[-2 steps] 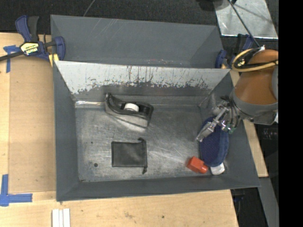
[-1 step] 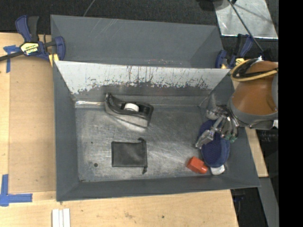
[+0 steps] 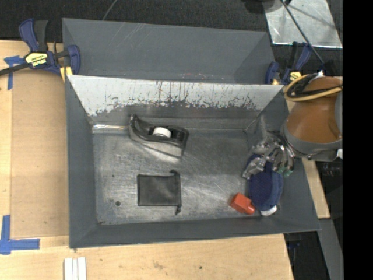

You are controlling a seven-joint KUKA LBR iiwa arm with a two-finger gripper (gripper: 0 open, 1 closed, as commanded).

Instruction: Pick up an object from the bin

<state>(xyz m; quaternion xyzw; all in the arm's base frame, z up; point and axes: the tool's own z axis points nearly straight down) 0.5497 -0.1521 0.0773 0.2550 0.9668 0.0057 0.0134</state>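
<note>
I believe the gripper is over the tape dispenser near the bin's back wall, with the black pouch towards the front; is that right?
Not quite: the camera view shows the gripper over the dark blue thing in the bin's right front corner. The tape dispenser does lie near the back wall, the black pouch towards the front.

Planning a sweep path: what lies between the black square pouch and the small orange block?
Nothing: in the camera view, bare bin floor runs from the black pouch to the orange block.

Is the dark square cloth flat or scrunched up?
Flat. The dark square cloth lies spread out on the bin floor, its edges nearly straight.
</note>
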